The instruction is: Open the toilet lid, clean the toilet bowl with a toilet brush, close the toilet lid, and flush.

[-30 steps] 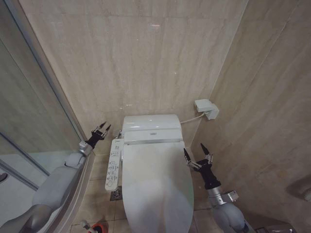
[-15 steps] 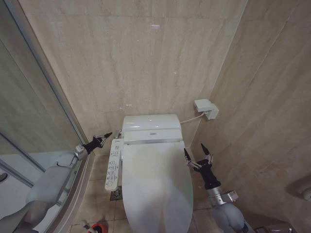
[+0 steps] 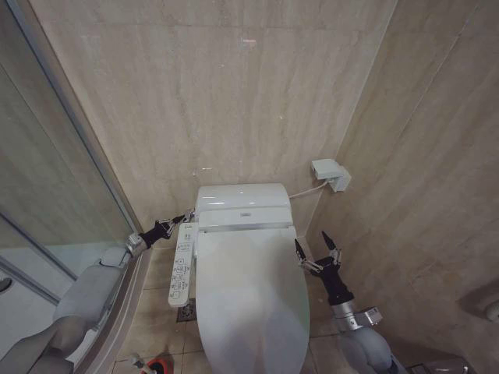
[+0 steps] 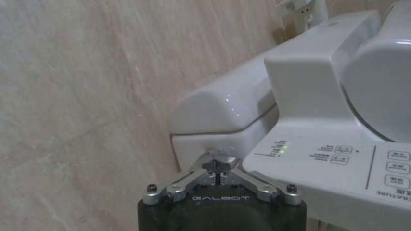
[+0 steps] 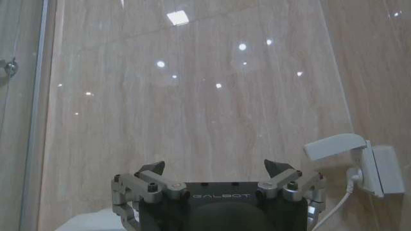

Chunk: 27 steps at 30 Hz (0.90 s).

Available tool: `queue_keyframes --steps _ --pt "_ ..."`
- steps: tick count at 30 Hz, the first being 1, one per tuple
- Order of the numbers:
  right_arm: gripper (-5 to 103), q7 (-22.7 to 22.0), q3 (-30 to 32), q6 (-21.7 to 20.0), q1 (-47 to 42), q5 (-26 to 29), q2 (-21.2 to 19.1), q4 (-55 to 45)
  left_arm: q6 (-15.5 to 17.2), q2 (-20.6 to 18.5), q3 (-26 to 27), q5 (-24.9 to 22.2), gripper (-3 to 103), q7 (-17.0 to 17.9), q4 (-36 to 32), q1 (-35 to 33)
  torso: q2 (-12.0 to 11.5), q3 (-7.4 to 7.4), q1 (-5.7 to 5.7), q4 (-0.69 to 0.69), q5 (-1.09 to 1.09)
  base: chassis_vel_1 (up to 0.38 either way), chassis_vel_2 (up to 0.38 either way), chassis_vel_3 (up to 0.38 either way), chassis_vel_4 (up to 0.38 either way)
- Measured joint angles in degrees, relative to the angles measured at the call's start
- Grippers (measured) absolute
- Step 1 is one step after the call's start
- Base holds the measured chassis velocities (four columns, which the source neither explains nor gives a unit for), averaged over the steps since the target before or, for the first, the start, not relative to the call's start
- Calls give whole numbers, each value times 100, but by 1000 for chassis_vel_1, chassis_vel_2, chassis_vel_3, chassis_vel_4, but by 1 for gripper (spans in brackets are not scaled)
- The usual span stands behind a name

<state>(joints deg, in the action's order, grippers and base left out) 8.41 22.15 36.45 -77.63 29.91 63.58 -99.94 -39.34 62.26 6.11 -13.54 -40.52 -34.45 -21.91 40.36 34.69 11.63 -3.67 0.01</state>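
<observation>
Toilet lid (image 3: 251,300) down; left gripper (image 3: 181,219) clenched (by control panel (image 3: 182,265)), right gripper (image 3: 316,248) released.

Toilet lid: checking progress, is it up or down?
Down. The toilet lid lies flat over the seat, covering the bowl, neither gripper touching it.

My toilet lid (image 3: 251,300) is glossy white, and so are the tank behind it (image 3: 242,198) and the control panel (image 3: 181,265), which carries small dark button marks and a green light (image 4: 281,150). Both my grippers, left (image 3: 180,218) and right (image 3: 316,245), are black with silver metal. The wall tiles (image 3: 226,86) are beige with faint veining. The brush holder (image 3: 158,365) is red.
</observation>
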Motion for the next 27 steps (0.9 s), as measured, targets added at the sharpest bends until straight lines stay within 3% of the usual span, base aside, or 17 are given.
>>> queue_keyframes --steps 9,22,27 --pt "100 0 13 5 -18 2 -4 -32 -19 178 -20 52 0 -19 243 64 0 -1 0 4 1 0 0 0 0" --pt "100 -1 21 24 -52 11 -6 -65 18 347 -30 309 0 268 646 211 1 0 0 -3 -2 0 0 0 0" --pt "100 0 25 26 -68 11 -9 -81 38 406 -29 314 0 378 704 260 1 0 -1 2 -1 0 0 0 0"
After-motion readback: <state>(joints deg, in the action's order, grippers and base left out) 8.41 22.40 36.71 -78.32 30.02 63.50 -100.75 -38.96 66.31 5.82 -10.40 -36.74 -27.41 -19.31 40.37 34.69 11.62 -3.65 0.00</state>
